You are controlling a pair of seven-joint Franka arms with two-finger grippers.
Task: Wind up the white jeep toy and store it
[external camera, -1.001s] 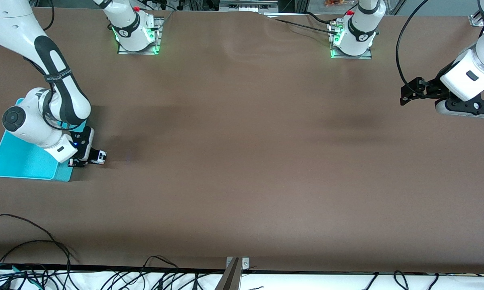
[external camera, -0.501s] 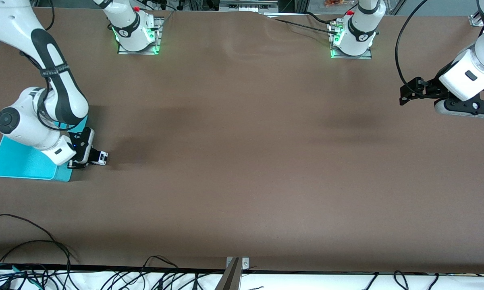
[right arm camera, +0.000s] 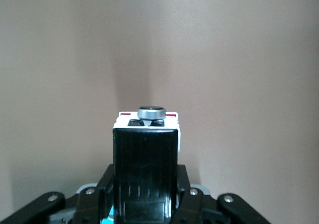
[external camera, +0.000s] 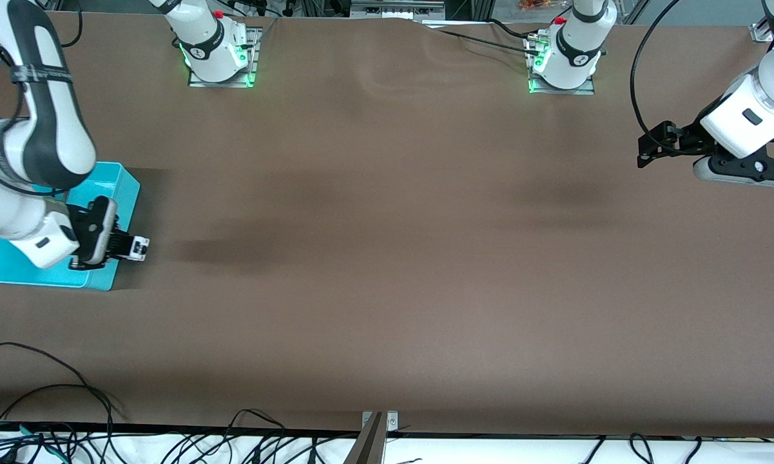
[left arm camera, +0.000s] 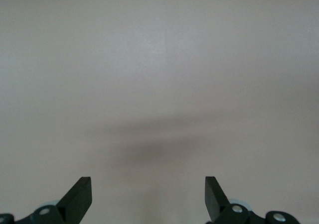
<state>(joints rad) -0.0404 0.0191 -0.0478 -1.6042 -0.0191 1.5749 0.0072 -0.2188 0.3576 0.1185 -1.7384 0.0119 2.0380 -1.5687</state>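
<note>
My right gripper [external camera: 127,247] is shut on the white jeep toy [external camera: 140,248], holding it in the air just past the cyan bin's [external camera: 38,274] wall that faces the table's middle. In the right wrist view the toy [right arm camera: 146,134] shows its black roof and white body with a round silver knob, clamped by the right gripper [right arm camera: 145,186]. My left gripper [external camera: 648,151] waits open and empty above the table at the left arm's end. Its dark fingertips [left arm camera: 79,199] stand wide apart over bare table in the left wrist view.
The brown table [external camera: 387,258] spreads between the two arms. Loose black cables [external camera: 51,393] lie along the edge nearest the front camera, and a metal bracket [external camera: 377,425] sits at that edge's middle.
My right gripper has lifted and carried the jeep toy toward the cyan bin, and its shadow on the table has spread out. The left arm has barely moved.
</note>
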